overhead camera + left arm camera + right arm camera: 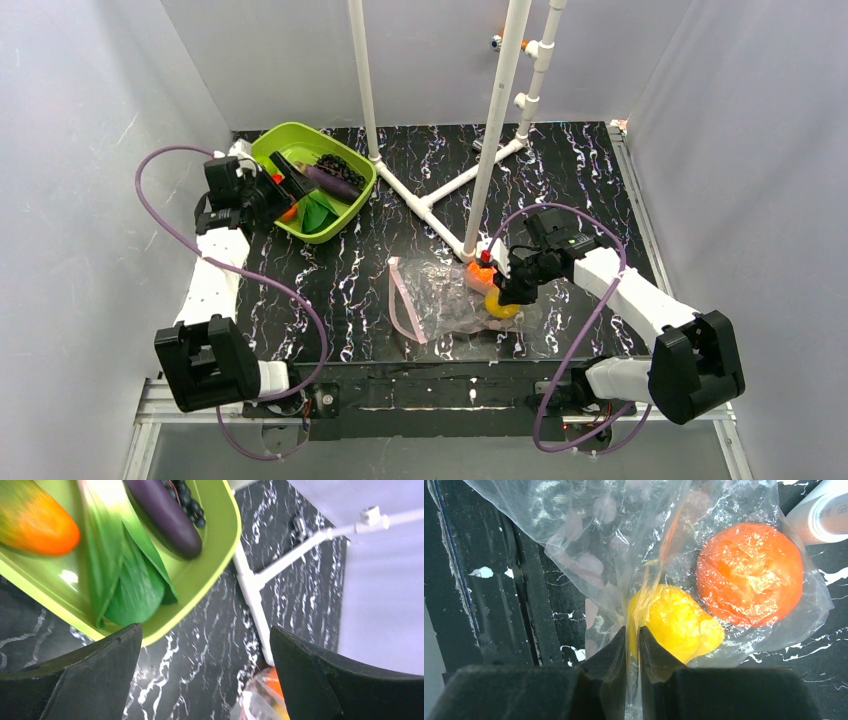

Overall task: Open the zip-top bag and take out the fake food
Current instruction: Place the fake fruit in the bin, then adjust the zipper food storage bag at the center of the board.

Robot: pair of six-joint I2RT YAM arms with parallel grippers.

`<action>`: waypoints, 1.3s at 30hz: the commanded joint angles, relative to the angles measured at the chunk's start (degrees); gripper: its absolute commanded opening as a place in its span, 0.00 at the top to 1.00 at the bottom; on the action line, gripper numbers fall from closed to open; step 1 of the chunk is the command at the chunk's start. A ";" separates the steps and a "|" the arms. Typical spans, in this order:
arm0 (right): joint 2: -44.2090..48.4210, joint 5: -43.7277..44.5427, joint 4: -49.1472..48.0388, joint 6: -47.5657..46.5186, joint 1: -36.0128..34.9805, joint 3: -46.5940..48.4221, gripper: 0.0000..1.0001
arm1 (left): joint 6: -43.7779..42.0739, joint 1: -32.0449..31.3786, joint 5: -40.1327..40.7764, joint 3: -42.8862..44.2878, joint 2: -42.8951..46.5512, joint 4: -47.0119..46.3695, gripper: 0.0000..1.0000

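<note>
Plastic of the clear bag (589,555) is pinched between the two fingers of the right gripper (633,640). They are drawn almost together on a fold of the film, with only the thin sheet between them. Just past the fingertips a yellow lemon (676,622) sits inside the bag, and an orange (749,572) lies beside it, also under the crinkled film. From above, the bag lies on the black marbled table (600,180) near its front edge, between the two arms and closer to the right one. Its pink zip strip (403,300) runs along the left end, and the lemon and orange are bunched at the right end, near the foot of the white pipe stand (495,130). Whether the mouth is parted cannot be told from these views.

The left gripper (205,645) hangs over the near corner of a lime-green tray (270,150) at the far left of the table, well apart from the bag. Its fingers stand wide apart with nothing between them. Inside the tray are a purple eggplant (165,515) with a bunch of dark grapes (190,500) touching its far side. A green leafy vegetable (130,580) lies next to the eggplant, its tip toward the tray's near rim. An orange piece (35,522), shading to green at one end, lies on the other side of the leaves.
</note>
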State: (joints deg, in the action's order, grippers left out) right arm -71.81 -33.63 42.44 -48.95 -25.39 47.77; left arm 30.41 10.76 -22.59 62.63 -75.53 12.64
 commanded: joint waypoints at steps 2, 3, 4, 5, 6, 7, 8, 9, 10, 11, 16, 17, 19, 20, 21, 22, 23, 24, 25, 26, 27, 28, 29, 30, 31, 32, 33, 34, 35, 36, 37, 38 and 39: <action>1.41 -0.91 0.80 -0.89 0.73 -0.42 0.80 | 2.71 -0.56 -12.08 -3.68 4.47 -2.22 0.02; 1.41 -0.91 0.85 -0.82 0.84 -0.40 0.80 | 2.27 -1.21 -14.09 -3.67 4.63 -2.11 0.02; 1.41 -1.00 0.81 -0.80 0.98 -0.40 0.80 | 1.33 -2.08 -15.39 -3.36 4.62 -1.29 0.00; 1.48 -1.05 0.85 -0.80 1.08 -0.40 0.80 | 0.22 -3.59 -16.56 -2.62 4.54 0.75 0.01; 1.50 -1.13 0.93 -0.84 1.19 -0.40 0.80 | -1.37 -4.98 -16.99 -1.92 4.56 2.04 0.01; 1.55 -1.17 0.90 -0.80 1.28 -0.40 0.80 | -2.75 -5.87 -16.96 -1.66 4.68 3.59 0.01; 1.65 -1.22 0.94 -0.80 1.37 -0.44 0.80 | -3.72 -7.82 -16.96 -1.43 4.96 4.81 0.00; 1.67 -1.26 0.97 -0.78 1.49 -0.40 0.80 | -4.71 -9.24 -16.90 -1.46 5.30 5.80 0.01; 1.75 -1.31 1.00 -0.79 1.62 -0.42 0.80 | -5.51 -9.83 -16.87 -1.58 5.76 6.86 0.00; 1.80 -1.35 1.09 -0.80 1.76 -0.37 0.80 | -6.14 -12.10 -16.95 -1.74 6.24 7.58 0.00; 2.51 -1.45 1.29 -0.83 3.00 -0.31 0.79 | -7.17 -15.83 -19.67 -4.07 8.94 9.16 0.00; 2.78 -1.63 1.25 -0.85 3.46 -0.31 0.79 | -7.24 -16.49 -20.38 -4.36 9.25 9.50 0.00; 3.40 -2.31 1.38 -0.86 4.47 -0.39 0.79 | -6.99 -18.24 -21.23 -5.44 9.90 9.58 0.00; 3.67 -2.64 1.42 -0.88 4.81 -0.47 0.79 | -6.63 -19.92 -21.20 -5.90 10.23 9.42 0.01; 3.96 -2.87 1.47 -0.89 5.08 -0.56 0.78 | -6.40 -21.38 -21.12 -6.46 10.37 9.17 0.01; 3.99 -2.99 1.47 -0.89 5.28 -0.57 0.78 | -6.11 -22.97 -20.85 -6.80 10.37 9.16 0.00; 4.02 -3.02 1.51 -0.96 5.53 -0.59 0.78 | -5.66 -24.50 -20.57 -7.15 10.31 8.85 0.00; 3.91 -3.10 1.59 -0.99 5.64 -0.51 0.78 | -5.20 -26.17 -20.24 -7.54 10.31 8.37 0.00; 3.85 -3.11 1.67 -1.06 5.84 -0.49 0.78 | -4.46 -27.69 -19.91 -8.09 10.23 7.85 0.00; 3.77 -3.11 1.68 -1.06 5.94 -0.55 0.78 | -3.84 -29.05 -19.46 -8.76 10.29 6.69 0.00; 3.78 -3.07 1.78 -1.06 5.98 -0.57 0.78 | -2.16 -30.42 -19.15 -9.70 10.33 5.15 0.00; 3.74 -3.17 1.80 -1.06 6.16 -0.57 0.78 | -0.90 -31.77 -19.09 -10.74 10.33 3.16 0.00; 3.70 -3.20 1.79 -1.08 6.24 -0.57 0.78 | 0.01 -33.31 -18.75 -11.65 10.17 1.77 0.00; 3.62 -3.28 1.86 -1.11 6.37 -0.57 0.78 | 0.48 -34.60 -17.93 -12.14 9.89 1.06 0.01; 3.61 -3.35 1.86 -1.14 6.48 -0.53 0.78 | 0.74 -35.95 -17.32 -12.53 9.68 0.58 0.01; 3.57 -3.37 1.91 -1.15 6.57 -0.57 0.78 | 1.04 -36.97 -16.83 -12.86 9.46 0.20 0.00; 3.60 -3.46 1.88 -1.20 6.65 -0.61 0.78 | 1.28 -37.79 -16.53 -13.15 9.26 -0.07 0.00; 3.53 -3.53 1.96 -1.23 6.73 -0.57 0.78 | 1.51 -38.49 -16.28 -13.49 9.13 -0.38 0.00; 3.52 -3.55 1.97 -1.24 6.82 -0.59 0.78 | 1.69 -38.98 -16.14 -13.76 9.13 -0.50 0.01; 3.48 -3.62 1.95 -1.24 6.84 -0.57 0.78 | 1.94 -39.42 -15.90 -14.15 9.23 -0.66 0.00; 3.50 -3.64 2.02 -1.24 6.84 -0.57 0.78 | 2.32 -39.80 -15.69 -14.69 9.46 -0.94 0.01; 3.51 -3.64 2.01 -1.24 6.90 -0.57 0.78 | 2.87 -40.16 -15.53 -15.46 9.87 -1.65 0.00; 3.40 -3.64 2.08 -1.28 6.90 -0.57 0.78 | 3.60 -40.63 -15.41 -16.55 10.34 -3.19 0.00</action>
State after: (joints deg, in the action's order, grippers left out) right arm -68.84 -35.38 43.55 -49.63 -18.83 47.70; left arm 31.64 -28.47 -38.98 48.62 -66.48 13.17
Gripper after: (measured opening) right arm 0.221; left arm 0.994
